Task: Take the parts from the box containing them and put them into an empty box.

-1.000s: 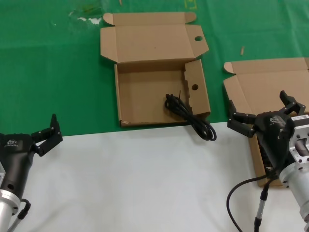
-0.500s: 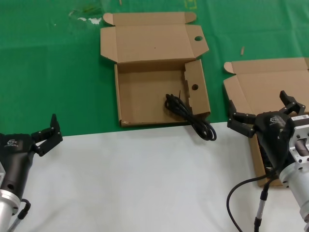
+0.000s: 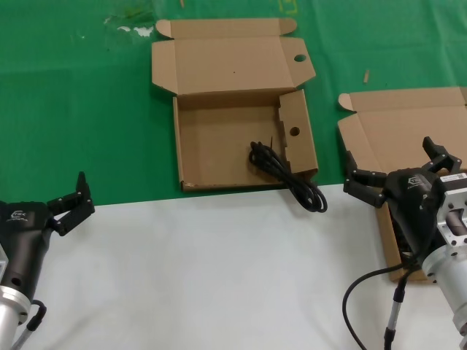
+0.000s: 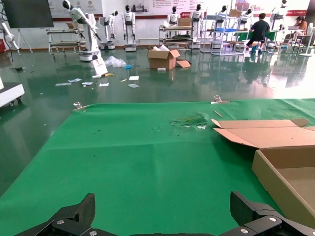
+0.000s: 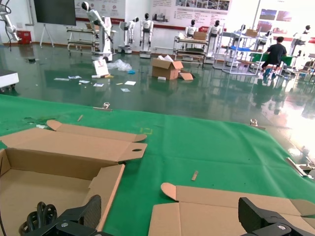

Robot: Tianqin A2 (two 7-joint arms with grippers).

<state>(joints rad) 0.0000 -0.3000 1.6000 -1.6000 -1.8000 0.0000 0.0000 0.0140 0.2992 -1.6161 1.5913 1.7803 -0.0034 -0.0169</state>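
Presently the right gripper (image 3: 398,170) hangs with fingers spread wide and nothing held, above the near edge of the plain-lidded box (image 3: 408,127) at the right. One coiled cord (image 3: 288,177) lies half in the holed-lid box (image 3: 226,138), its looped end spilling over the front corner onto the white surface (image 3: 204,270). Left gripper (image 3: 73,198) waits at the near left, fingers parted, empty, over the white surface

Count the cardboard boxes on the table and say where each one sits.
2. The holed-lid box lies open at centre on the green mat; the plain-lidded box lies open at the right, partly hidden behind the right gripper.
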